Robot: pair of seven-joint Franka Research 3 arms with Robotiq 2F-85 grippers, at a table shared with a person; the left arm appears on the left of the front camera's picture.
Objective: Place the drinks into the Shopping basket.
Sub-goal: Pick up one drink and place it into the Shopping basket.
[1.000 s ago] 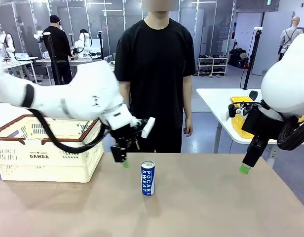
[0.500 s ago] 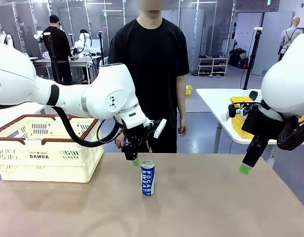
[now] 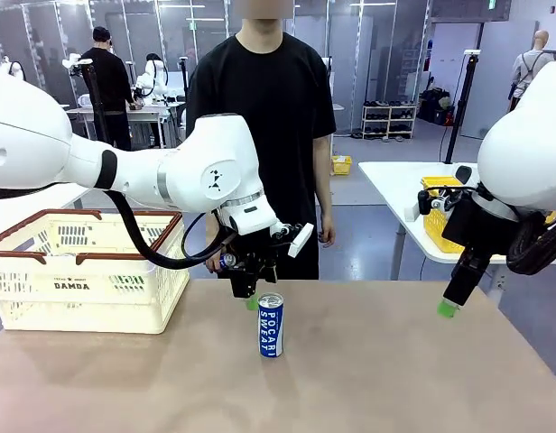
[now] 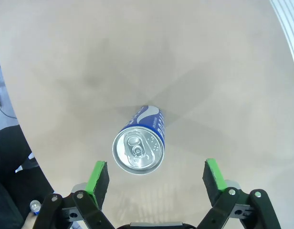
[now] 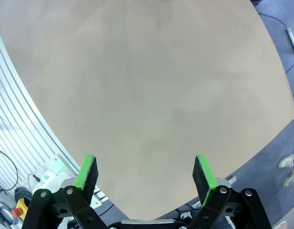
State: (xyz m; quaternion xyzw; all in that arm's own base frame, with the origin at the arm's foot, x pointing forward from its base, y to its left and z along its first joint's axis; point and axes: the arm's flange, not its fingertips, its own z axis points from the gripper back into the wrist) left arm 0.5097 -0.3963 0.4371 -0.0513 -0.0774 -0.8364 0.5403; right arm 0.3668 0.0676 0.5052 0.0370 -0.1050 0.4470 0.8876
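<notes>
Left pincer (image 4: pixel 154 172) hangs spread above the blue can (image 4: pixel 139 151), its lettering plainly visible in the front view; right pincer (image 5: pixel 144 174) spread over the table (image 5: pixel 137 86).

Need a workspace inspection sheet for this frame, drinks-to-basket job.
surface: beige tabletop, no spills.
job's things: blue "Pocari Sweat" metal can upright mid-table; cream slotted plastic basket with brown rim at robot's left.
clutter: nothing seen.
grippers: left gripper open, above and behind the can; right gripper open, near table's right edge, empty.
cables: black hose loops under left arm.
surroundings: person in black shirt at far side; yellow mesh basket on side table.
</notes>
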